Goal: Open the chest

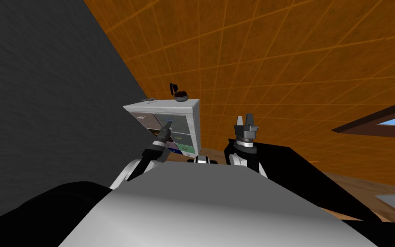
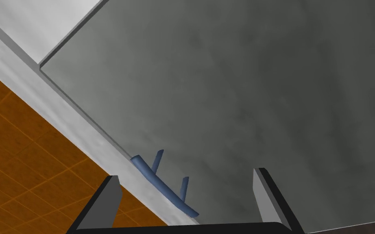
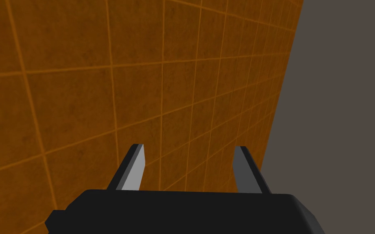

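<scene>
between the spread left fingers (image 2: 103,203) lies the blue handle (image 2: 164,187) of the chest (image 2: 243,101).

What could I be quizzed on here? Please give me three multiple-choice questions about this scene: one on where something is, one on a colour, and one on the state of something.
1. Where does the coffee pot stand?
A) on top of the chest
B) on the floor
C) on a chair

2. What colour is the handle in front of the left gripper?
A) red
B) blue
C) yellow

3. How are the left gripper's fingers?
A) shut on the handle
B) shut on nothing
C) open

Answers:
1 A: the head view shows the coffee pot sitting on the chest's top.
2 B: the left wrist view shows a blue handle on the grey drawer front.
3 C: the two fingers stand wide apart and do not press the handle.
</scene>
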Tool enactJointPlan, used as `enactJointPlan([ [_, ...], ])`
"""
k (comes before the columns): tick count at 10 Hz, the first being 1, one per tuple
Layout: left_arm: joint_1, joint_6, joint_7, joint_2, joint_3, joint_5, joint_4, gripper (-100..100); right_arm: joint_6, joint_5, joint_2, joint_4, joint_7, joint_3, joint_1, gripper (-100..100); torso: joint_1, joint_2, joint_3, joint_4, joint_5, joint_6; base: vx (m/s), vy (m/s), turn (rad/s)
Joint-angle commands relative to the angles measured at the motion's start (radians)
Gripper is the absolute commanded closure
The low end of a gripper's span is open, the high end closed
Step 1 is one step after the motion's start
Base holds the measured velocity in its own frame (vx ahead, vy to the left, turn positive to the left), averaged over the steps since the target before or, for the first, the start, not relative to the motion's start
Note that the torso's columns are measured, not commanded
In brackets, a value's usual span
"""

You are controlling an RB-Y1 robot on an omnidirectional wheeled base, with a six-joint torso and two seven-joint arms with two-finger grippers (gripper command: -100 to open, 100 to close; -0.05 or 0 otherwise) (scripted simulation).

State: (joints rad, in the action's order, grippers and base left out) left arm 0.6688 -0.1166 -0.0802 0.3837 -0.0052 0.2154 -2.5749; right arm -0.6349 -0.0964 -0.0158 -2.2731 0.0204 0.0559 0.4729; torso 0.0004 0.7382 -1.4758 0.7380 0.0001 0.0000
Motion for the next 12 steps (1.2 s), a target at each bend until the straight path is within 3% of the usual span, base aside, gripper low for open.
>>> enactJointPlan([
  [1, 0.003, -0.007, 0.0, 0.002, -0.003, 0.003, -0.025, -100, 0.0, 0.0, 0.0, 0.0, 0.0, 0.0, 0.0, 0, 0.0, 0.0, 0.0, 0.0, 0.0, 0.0, 0.002, -0.007, -0.002],
  [4, -0.04, -0.07, -0.021, 0.037, 0.037, -0.025, -0.039, -100, 0.0, 0.0, 0.0, 0.0, 0.0, 0.0, 0.0, 0, -0.001, -0.002, -0.001, -0.001, 0.0, 0.0, 0.039, -0.025, -0.03],
  [5, -0.029, -0.053, -0.018, 0.032, 0.032, -0.021, -0.037, -100, 0.0, 0.0, 0.0, 0.0, 0.0, 0.0, 0.0, 0, -0.001, -0.001, -0.001, 0.0, 0.0, 0.0, 0.019, -0.015, -0.003],
  [6, -0.011, -0.03, -0.007, 0.014, 0.01, -0.006, -0.032, 100, 0.0, 0.0, 0.0, 0.0, 0.0, 0.0, 0.0, 0, 0.0, 0.001, 0.0, 0.0, 0.0, 0.0, -0.029, 0.017, 0.041],
  [8, -0.014, -0.025, -0.006, 0.012, 0.009, -0.005, -0.035, 100, 0.0, 0.0, 0.0, 0.0, 0.0, 0.0, 0.0, 0, 0.005, 0.0, 0.001, -0.002, 0.003, 0.0, -0.04, 0.017, 0.024],
  [9, -0.017, -0.024, -0.006, 0.012, 0.009, -0.007, -0.002, -100, 0.0, 0.0, 0.0, 0.0, 0.0, 0.0, 0.0, 0, 0.002, -0.003, -0.001, -0.001, 0.001, 0.0, -0.011, 0.003, -0.008],
  [12, -0.031, -0.031, -0.01, 0.017, 0.014, -0.015, 0.06, -100, 0.0, 0.0, 0.0, 0.0, 0.0, 0.0, 0.0, 0, -0.001, -0.001, -0.001, 0.0, 0.0, 0.0, -0.003, 0.003, -0.009],
])
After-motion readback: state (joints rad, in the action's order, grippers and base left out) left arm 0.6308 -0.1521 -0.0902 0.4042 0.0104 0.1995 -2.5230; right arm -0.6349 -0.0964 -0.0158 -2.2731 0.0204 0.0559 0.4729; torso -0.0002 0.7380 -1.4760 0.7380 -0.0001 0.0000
